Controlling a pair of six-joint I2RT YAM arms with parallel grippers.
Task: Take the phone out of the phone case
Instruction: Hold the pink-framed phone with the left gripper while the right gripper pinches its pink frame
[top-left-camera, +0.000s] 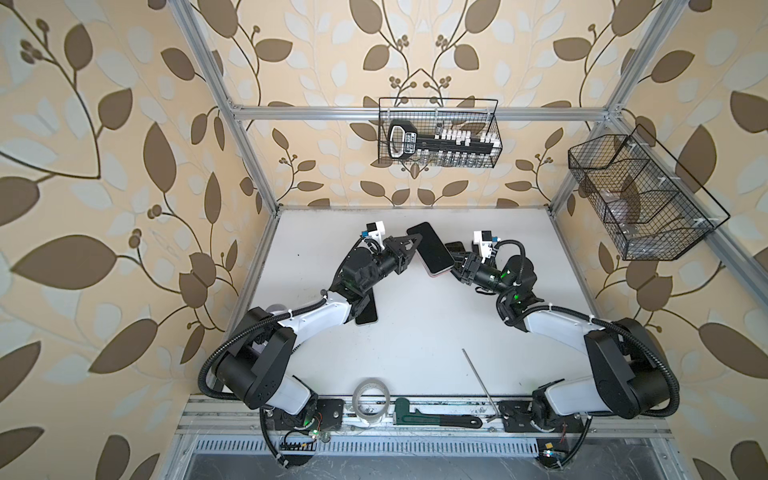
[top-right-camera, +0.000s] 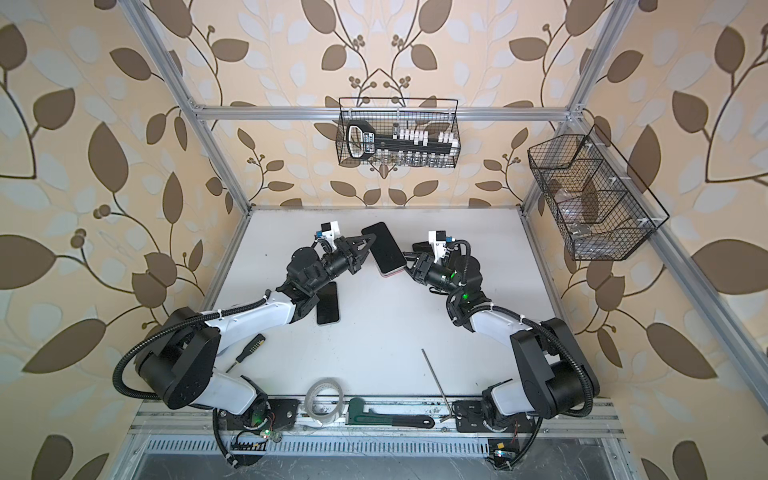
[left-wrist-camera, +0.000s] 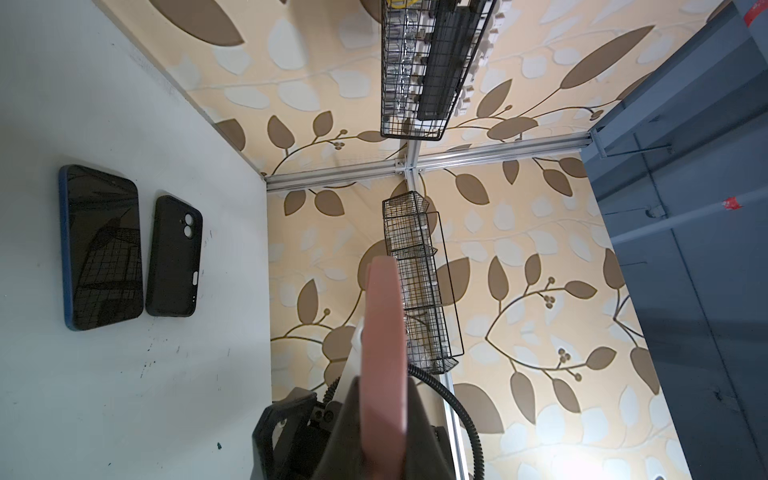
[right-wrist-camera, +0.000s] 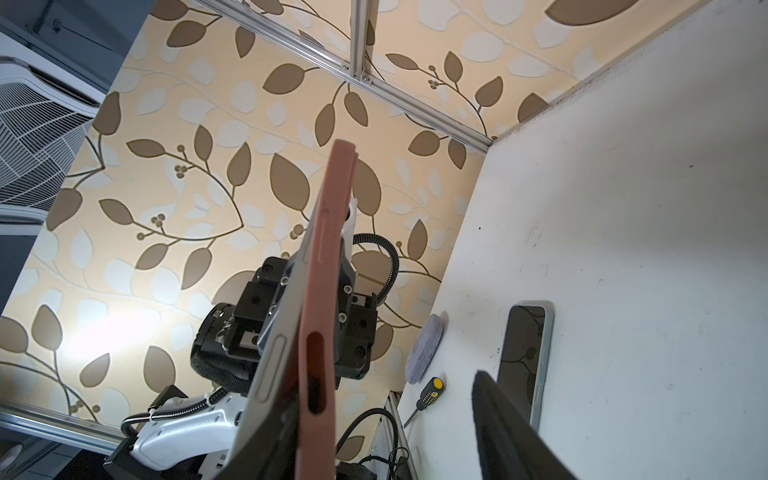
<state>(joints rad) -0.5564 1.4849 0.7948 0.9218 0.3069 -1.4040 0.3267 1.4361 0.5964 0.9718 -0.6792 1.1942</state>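
Glossy black glass fronts the phone (top-left-camera: 430, 248), its silver edge possibly metal — the pink phone case (right-wrist-camera: 328, 249) looks matt and rubbery. The white table (top-left-camera: 415, 332) is matt and scuffed; the hanging basket (top-left-camera: 384, 129), black wire mesh.

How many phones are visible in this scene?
3. A pink-cased phone is held in the left claw; a second phone lies on the table, partly under the left arm; a blue-cased phone lies beside a black case. More may be hidden.

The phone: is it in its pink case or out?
Partly out. In the right wrist view the phone gapes away from the pink case at one end; farther along they meet.
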